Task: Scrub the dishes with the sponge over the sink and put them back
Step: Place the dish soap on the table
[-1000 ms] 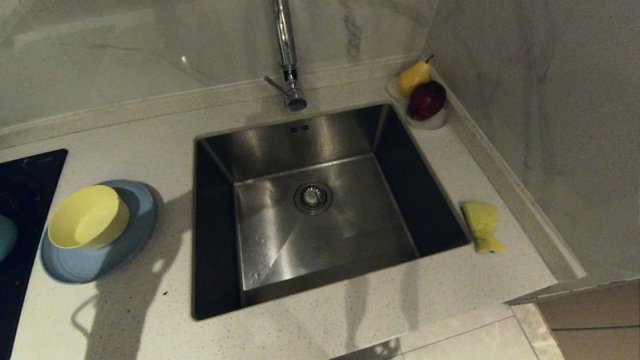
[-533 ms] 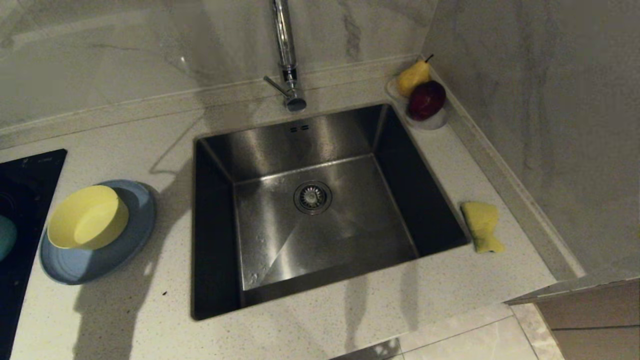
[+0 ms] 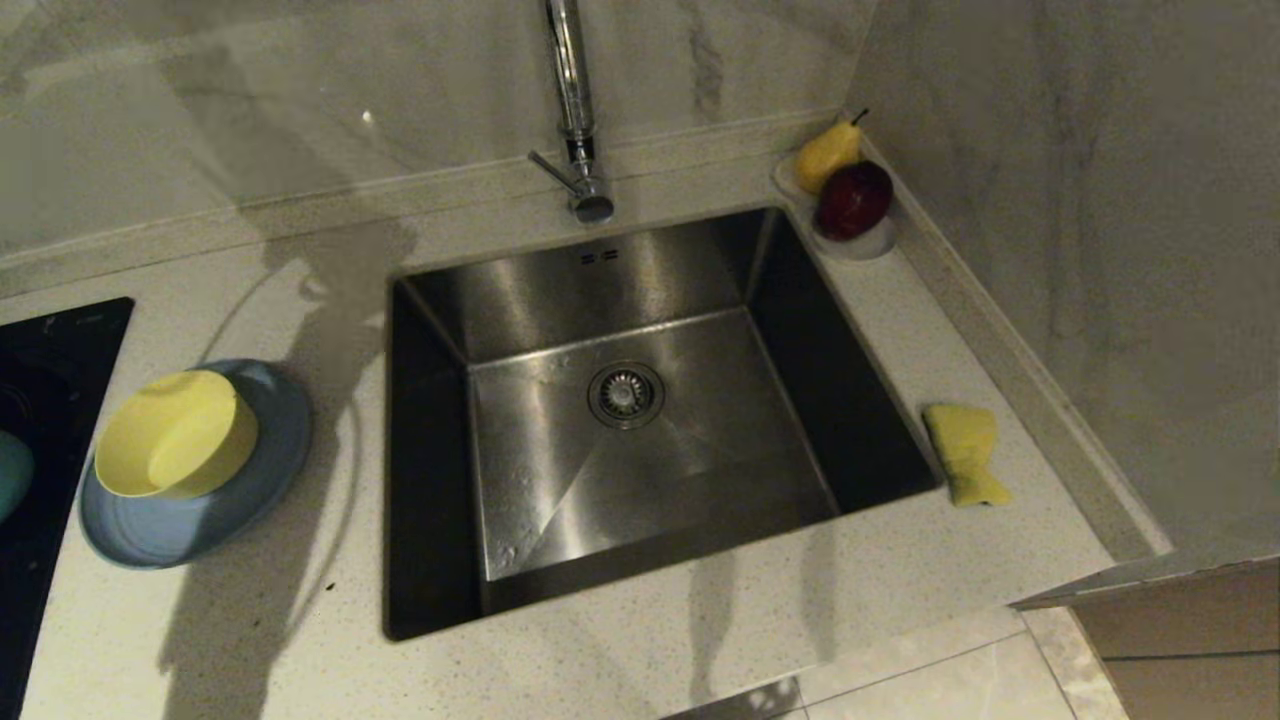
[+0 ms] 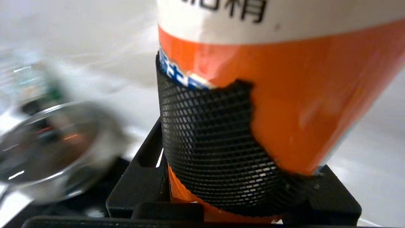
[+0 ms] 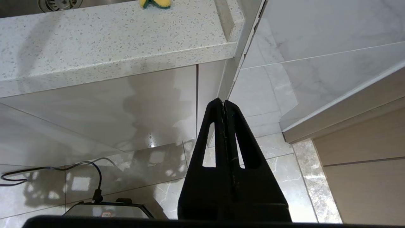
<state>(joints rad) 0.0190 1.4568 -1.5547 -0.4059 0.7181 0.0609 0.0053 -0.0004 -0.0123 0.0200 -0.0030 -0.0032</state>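
Left hand (image 4: 221, 177): jaws part-open, clamped round an orange-and-white bottle (image 4: 284, 95), out of the head view. Right hand (image 5: 224, 107): closed, empty, parked in front of the bench (image 3: 700, 640) edge. Judged step: detergent before scrubbing. Next: bottle to sponge (image 3: 965, 453), lying right of the sink (image 3: 620, 270); yellow bowl (image 3: 175, 432) on plate (image 3: 200, 520), left.

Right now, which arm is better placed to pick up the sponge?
Probably the right. The right hand is shut and empty, hanging in front of the counter edge on the sponge side. The left hand is already gripping an orange bottle.
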